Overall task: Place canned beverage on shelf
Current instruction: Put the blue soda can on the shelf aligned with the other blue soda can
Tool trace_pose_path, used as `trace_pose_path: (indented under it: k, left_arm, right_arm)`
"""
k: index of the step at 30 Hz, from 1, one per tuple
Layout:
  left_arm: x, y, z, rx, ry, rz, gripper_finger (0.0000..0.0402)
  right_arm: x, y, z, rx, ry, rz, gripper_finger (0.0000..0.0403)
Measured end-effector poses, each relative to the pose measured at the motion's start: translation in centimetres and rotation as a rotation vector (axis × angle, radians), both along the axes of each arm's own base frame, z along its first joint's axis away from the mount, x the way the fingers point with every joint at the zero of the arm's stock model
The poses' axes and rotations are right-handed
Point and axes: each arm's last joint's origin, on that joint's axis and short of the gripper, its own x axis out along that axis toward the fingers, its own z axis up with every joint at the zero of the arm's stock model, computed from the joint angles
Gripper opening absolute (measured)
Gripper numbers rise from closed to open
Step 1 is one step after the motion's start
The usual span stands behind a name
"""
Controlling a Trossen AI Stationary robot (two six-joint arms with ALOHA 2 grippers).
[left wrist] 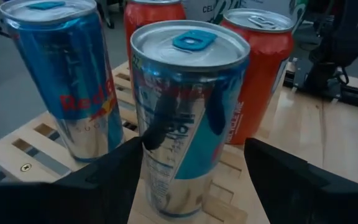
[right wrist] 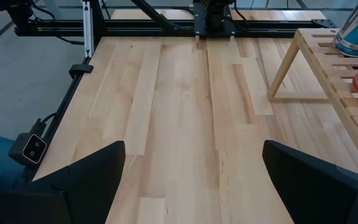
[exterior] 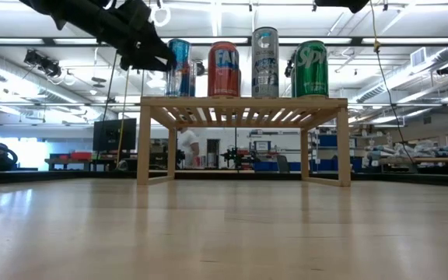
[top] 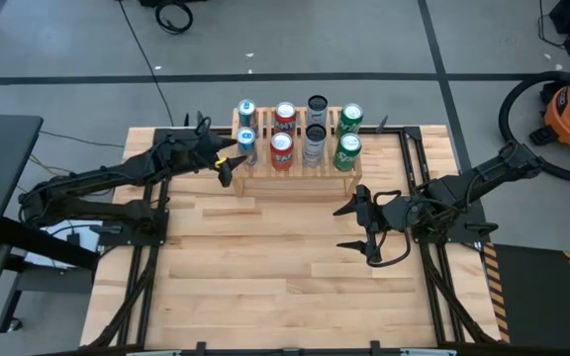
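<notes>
A: Left hand (top: pixel 228 163) is up at the shelf (top: pixel 295 178), at its left end, fingers (left wrist: pixel 104 180) spread wide either side of the front blue can (left wrist: pixel 188 118). Not touching it that I can see; the can stands on the slats on its own.

B: And the rest of the shelf?

A: Full. Eight cans in two rows: blue (top: pixel 246 112), red (top: pixel 285 117), grey (top: pixel 317 108) and green (top: pixel 350 119) at the back, and the same colours in front: blue (top: pixel 247 144), red (top: pixel 281 150), grey (top: pixel 314 143), green (top: pixel 346 151). All upright.

B: Where's the shelf sitting?

A: Far edge of the desk (top: pixel 265 267), about the middle.

B: Right hand?

A: Right hand (top: pixel 359 229) hangs over the desk's right side, well clear of the shelf, fingers (right wrist: pixel 86 180) wide apart, holding nothing.
</notes>
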Motion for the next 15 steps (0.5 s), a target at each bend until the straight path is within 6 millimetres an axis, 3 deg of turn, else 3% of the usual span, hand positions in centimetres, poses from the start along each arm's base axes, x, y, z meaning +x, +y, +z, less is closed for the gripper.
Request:
trace_pose_path:
  k: [15]
  left_arm:
    - [0.84, 0.48, -0.6, 0.006, 0.013, 0.004, 0.0284]
  right_arm:
    - [0.02, 0.01, 0.03, 0.002, -0.003, 0.0, 0.039]
